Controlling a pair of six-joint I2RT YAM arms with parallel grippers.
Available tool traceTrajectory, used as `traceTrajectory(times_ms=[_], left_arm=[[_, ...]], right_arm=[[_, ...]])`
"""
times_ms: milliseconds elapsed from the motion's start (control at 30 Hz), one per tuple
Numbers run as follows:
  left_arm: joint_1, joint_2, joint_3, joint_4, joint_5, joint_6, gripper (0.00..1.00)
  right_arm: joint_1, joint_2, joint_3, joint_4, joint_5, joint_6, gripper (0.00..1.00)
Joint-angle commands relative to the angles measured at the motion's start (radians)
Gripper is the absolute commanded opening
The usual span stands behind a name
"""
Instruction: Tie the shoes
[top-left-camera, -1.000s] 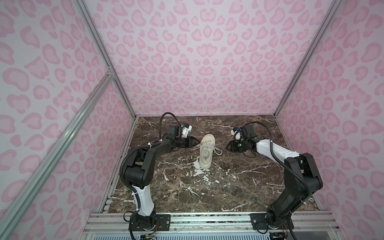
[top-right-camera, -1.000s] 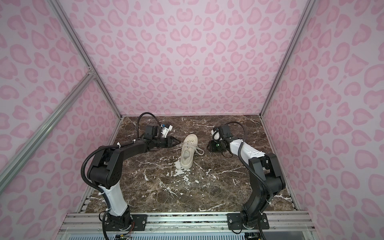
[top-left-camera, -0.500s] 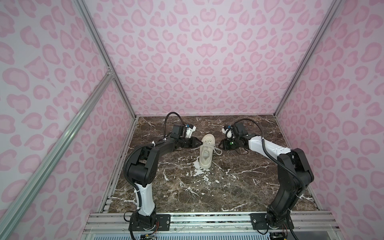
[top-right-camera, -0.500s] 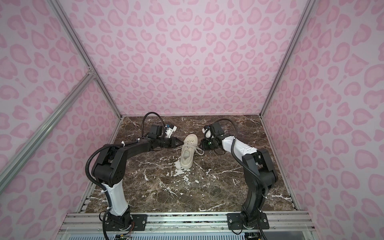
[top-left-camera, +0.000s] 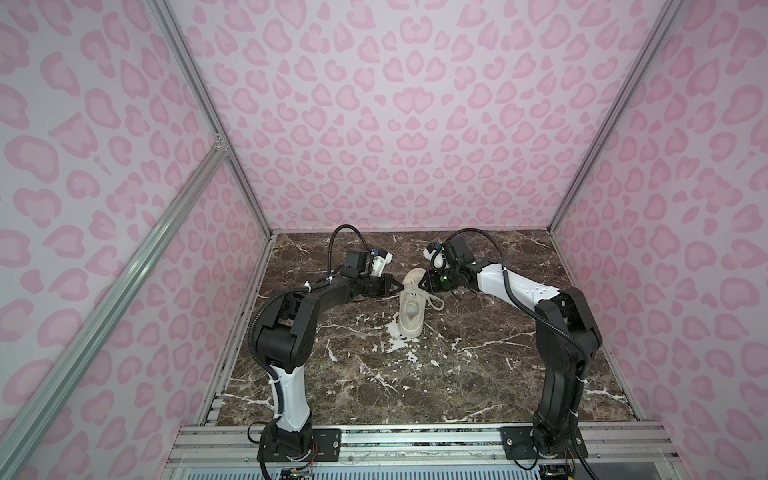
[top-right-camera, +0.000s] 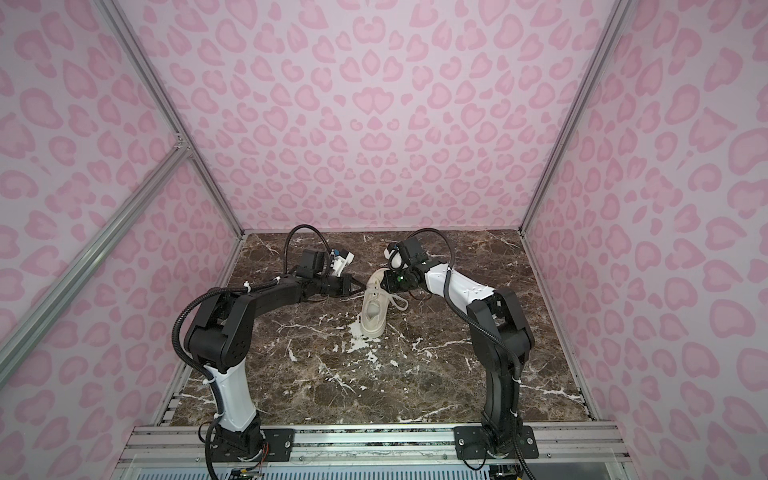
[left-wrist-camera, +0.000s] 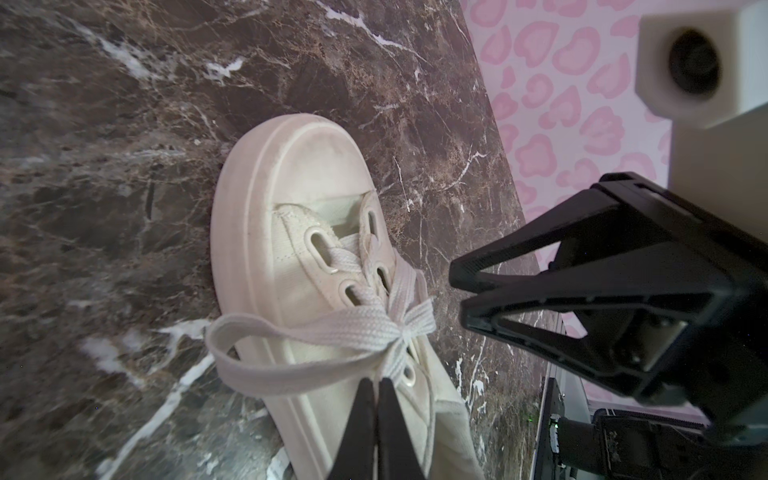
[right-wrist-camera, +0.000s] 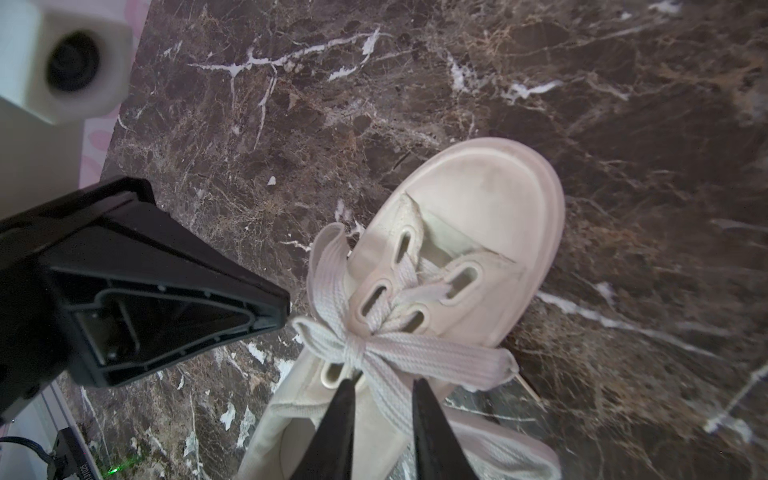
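Observation:
A cream sneaker (top-left-camera: 411, 318) (top-right-camera: 373, 318) stands mid-table with its toe toward the back wall. Its flat laces are tied in a bow (left-wrist-camera: 361, 328) (right-wrist-camera: 415, 349) over the tongue. My left gripper (top-left-camera: 400, 286) (top-right-camera: 364, 286) (left-wrist-camera: 376, 381) comes in from the left and is shut, its tips pinching a lace strand just under the knot. From the right, my right gripper (top-left-camera: 424, 290) (top-right-camera: 388, 289) (right-wrist-camera: 384, 384) reaches the bow. It is open, its two fingers standing either side of a lace strand below the knot.
The dark marble table (top-left-camera: 478, 374) is walled by pink patterned panels at the back and both sides. An aluminium rail (top-left-camera: 415, 440) carrying both arm bases runs along the front edge. A lace loop (top-left-camera: 436, 305) trails off the shoe's right side.
The right arm has swung left, up to the shoe. The left gripper has edged in against the laces and closed. The right jaws have narrowed.

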Motion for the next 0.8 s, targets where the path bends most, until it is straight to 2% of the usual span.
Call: traceTrajectory(times_ms=[0, 267, 767], left_arm=[[-0.001, 0.003, 0.014, 0.008, 0.011, 0.002, 0.04], [0.0, 0.001, 0.009, 0.005, 0.01, 0.004, 0.03], [0.005, -0.013, 0.006, -0.009, 0.003, 0.011, 0.03]], right_arm=[[0.019, 0.027, 0.022, -0.04, 0.048, 0.004, 0.23], [0.057, 0.1, 0.136, -0.129, 0.114, -0.045, 0.18], [0.08, 0.142, 0.168, -0.177, 0.15, -0.047, 0.17]])
